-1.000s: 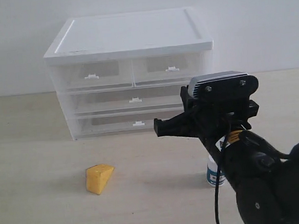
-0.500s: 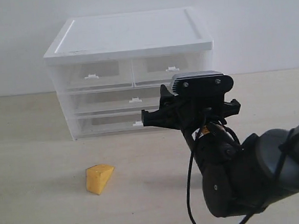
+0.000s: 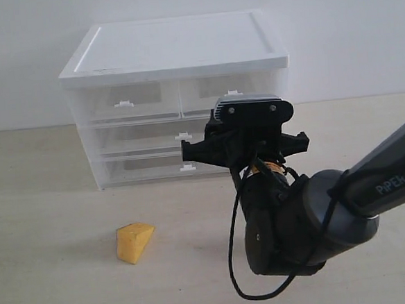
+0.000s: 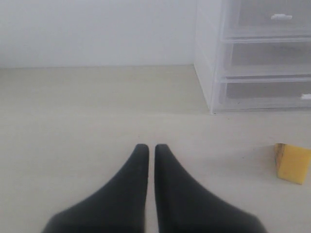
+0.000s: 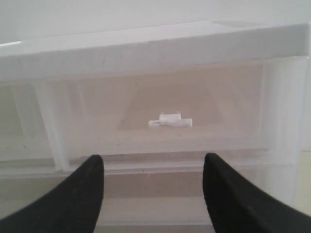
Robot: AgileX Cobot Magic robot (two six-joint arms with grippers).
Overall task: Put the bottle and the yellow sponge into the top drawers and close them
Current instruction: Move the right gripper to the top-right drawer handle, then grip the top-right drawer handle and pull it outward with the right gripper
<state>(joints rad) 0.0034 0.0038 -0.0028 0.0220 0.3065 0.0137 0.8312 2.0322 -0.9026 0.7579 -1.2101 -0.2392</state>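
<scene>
The white-topped cabinet [image 3: 174, 49] stands at the back with both top drawers closed, the left one [image 3: 123, 103] and the right one [image 3: 233, 87]. On the table in front lies the yellow sponge [image 3: 134, 241], which the left wrist view also shows as the sponge [image 4: 293, 162]. My right arm [image 3: 283, 216] reaches toward the cabinet and hides the bottle. My right gripper [image 5: 154, 165] is open and empty, facing the top right drawer's white handle [image 5: 170, 120] from a short way off. My left gripper [image 4: 148, 148] is shut and empty above the bare table, with the sponge off to one side.
Two full-width clear drawers [image 3: 182, 135] sit below the top pair, both closed. A plain white wall [image 3: 354, 30] stands behind the cabinet. The cabinet's side and lower drawers [image 4: 262, 92] show in the left wrist view.
My right arm has swung left and toward the cabinet front. The bottle, visible beside the arm two seconds ago, is now covered by it. The sponge has not moved.
</scene>
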